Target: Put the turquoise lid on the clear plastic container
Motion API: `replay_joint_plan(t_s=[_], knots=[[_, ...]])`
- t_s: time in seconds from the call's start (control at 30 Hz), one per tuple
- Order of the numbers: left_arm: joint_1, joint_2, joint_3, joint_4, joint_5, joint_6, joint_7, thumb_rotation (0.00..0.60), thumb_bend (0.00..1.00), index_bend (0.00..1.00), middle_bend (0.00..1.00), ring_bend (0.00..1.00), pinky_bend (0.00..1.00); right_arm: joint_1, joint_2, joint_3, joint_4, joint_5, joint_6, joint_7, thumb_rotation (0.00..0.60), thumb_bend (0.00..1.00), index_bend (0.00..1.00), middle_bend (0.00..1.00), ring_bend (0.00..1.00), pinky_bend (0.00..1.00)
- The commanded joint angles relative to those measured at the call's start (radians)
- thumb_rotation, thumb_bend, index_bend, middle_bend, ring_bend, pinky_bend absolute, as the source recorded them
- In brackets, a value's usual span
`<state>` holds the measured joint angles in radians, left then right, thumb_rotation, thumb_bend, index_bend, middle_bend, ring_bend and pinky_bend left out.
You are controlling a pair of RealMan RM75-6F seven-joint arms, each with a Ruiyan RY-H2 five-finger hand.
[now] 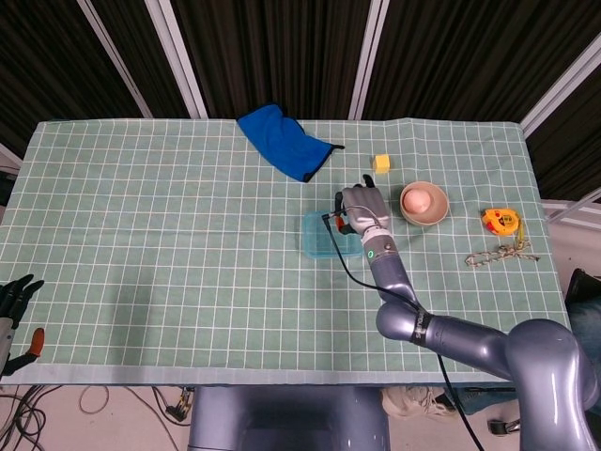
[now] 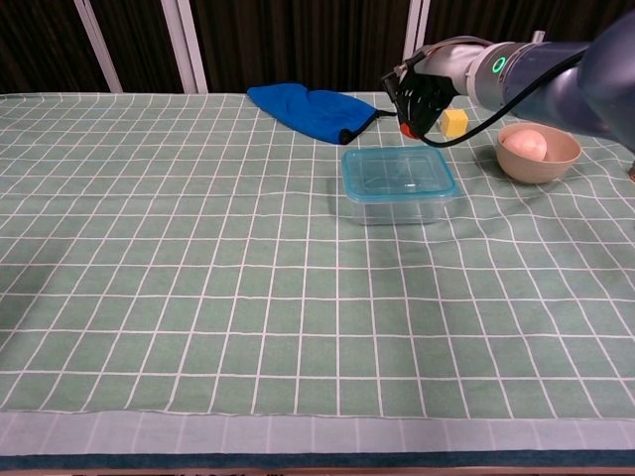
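I find the turquoise lid (image 2: 398,172) seated on the clear plastic container (image 2: 401,202), mid-table. My right hand (image 2: 420,96) hovers above, fingers curled, holding nothing. Task appears complete.

Turquoise lid (image 2: 398,176) on clear container (image 2: 400,206), right robot hand (image 2: 418,101) above, fingers curled.

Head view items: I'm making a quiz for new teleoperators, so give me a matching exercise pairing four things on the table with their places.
Things:
1. blue cloth
2. yellow cube
3. tape measure
4. turquoise lid

Places:
A. near the table's right edge, above a small chain
B. on the clear plastic container, beside the right hand
C. far side of the table, near the middle
D. just beyond the beige bowl

Pairs: 1-C, 2-D, 3-A, 4-B
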<state>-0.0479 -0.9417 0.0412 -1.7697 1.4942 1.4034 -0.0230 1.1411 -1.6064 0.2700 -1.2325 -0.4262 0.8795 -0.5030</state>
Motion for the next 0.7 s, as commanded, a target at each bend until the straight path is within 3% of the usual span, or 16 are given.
replay_joint_plan(t_s=[0.03,0.3,0.57,0.6,0.7], knots=[[0.000,0.000,0.000,0.000,-0.001,-0.001,0.001,0.600,0.52,0.09,0.00,0.00,0.00,-0.002,-0.002,0.000,0.003,-0.002,-0.005,-0.008,0.600,0.48,0.65,0.54,0.32,0.17],[0.000,0.000,0.000,0.000,-0.003,-0.002,0.001,0.600,0.52,0.09,0.00,0.00,0.00,-0.001,-0.034,-0.009,0.055,0.008,-0.044,-0.035,0.600,0.48,0.67,0.57,0.37,0.37],[-0.001,-0.001,0.000,0.001,-0.005,-0.004,0.003,0.600,0.52,0.10,0.00,0.00,0.00,0.004,-0.083,-0.012,0.136,-0.009,-0.064,-0.047,0.600,0.52,0.69,0.57,0.37,0.50],[-0.001,-0.001,-0.001,0.001,-0.005,-0.004,0.003,0.600,0.52,0.10,0.00,0.00,0.00,0.006,-0.087,-0.014,0.148,-0.008,-0.069,-0.054,0.600,0.52,0.69,0.57,0.37,0.47],[-0.001,-0.001,-0.001,0.001,-0.007,-0.004,0.004,0.600,0.52,0.10,0.00,0.00,0.00,0.011,-0.092,-0.017,0.174,0.002,-0.086,-0.077,0.600,0.52,0.69,0.57,0.37,0.10]])
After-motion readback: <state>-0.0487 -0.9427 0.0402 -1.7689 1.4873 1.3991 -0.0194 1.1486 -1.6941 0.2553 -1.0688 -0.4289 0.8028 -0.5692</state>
